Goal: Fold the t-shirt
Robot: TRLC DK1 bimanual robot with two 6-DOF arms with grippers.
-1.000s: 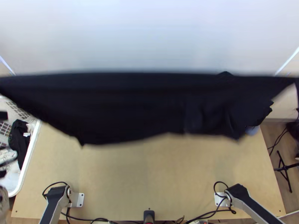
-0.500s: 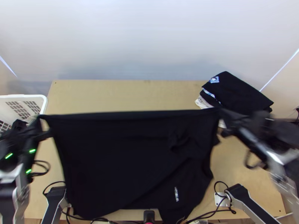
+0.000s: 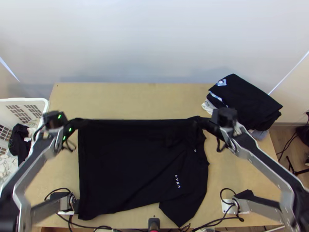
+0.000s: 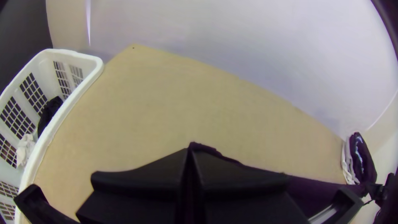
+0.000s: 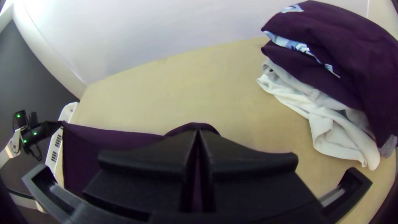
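The black t-shirt point(image 3: 127, 166) hangs stretched between both grippers in the top view, its lower part over the table's near side, with small white lettering toward the right. My left gripper point(image 3: 79, 123) holds its upper left corner; in the left wrist view the same gripper point(image 4: 190, 151) is shut on the dark cloth point(image 4: 315, 188). At the upper right corner is my right gripper point(image 3: 204, 123). The right wrist view has that gripper point(image 5: 198, 132) closed together on the fabric point(image 5: 112, 139), a fold of which rises behind the fingertips.
A stack of folded clothes point(image 3: 247, 96) lies at the table's far right corner. A white basket point(image 3: 45, 104) with clothes in it stands at the left edge. Bare wood point(image 3: 131, 100) shows beyond the shirt.
The shirt has come down from high over the table and toward its near side, now smoother and lower. Both arms came into view with it, the grippers drawing closer together.
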